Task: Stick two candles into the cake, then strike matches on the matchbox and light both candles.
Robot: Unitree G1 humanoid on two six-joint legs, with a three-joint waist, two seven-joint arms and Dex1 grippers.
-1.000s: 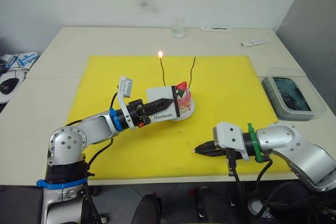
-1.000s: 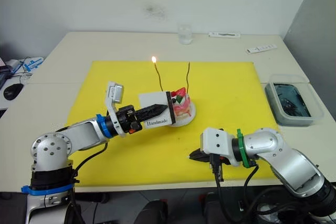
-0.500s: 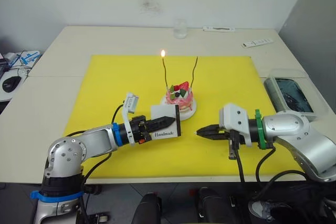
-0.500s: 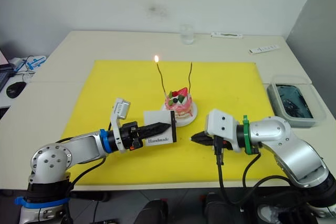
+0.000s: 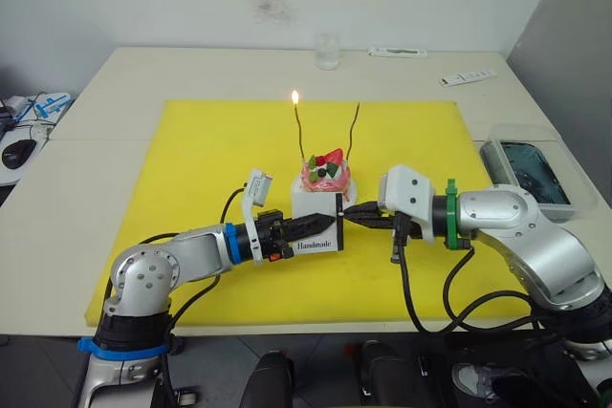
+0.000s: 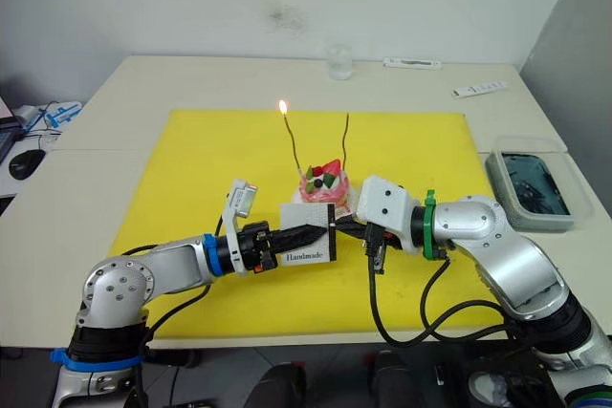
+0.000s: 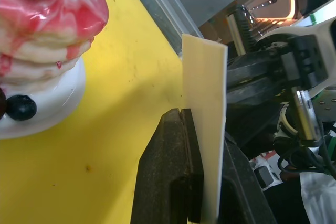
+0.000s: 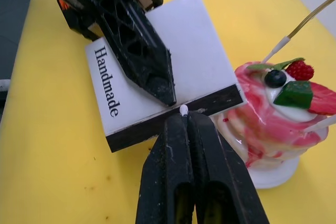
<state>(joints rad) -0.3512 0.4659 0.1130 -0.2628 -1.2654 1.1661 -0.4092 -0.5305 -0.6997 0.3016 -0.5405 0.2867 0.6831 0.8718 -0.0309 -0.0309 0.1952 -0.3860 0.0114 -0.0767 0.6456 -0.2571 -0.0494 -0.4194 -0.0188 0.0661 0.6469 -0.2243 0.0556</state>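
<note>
Both grippers clamped: left gripper [image 5: 325, 224] on matchbox [image 8: 157, 90], right gripper [image 8: 184, 115] w/ match [image 8: 183, 110] tip touching its strip.

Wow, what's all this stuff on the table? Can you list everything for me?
Cake: one, pink, on a white plate, mat centre.
Candles: two, thin and wavy, standing in the cake; the left one is lit.
Matchbox: one, white with a dark strip, held in front of the cake.
Match: one, white tip at the box's strip.
Mat: one, yellow.
Glass: one, clear, far edge.
Tray: one, grey, right edge.
Left gripper: black, jaws shut on the matchbox.
Right gripper: black, jaws shut on the match.
</note>
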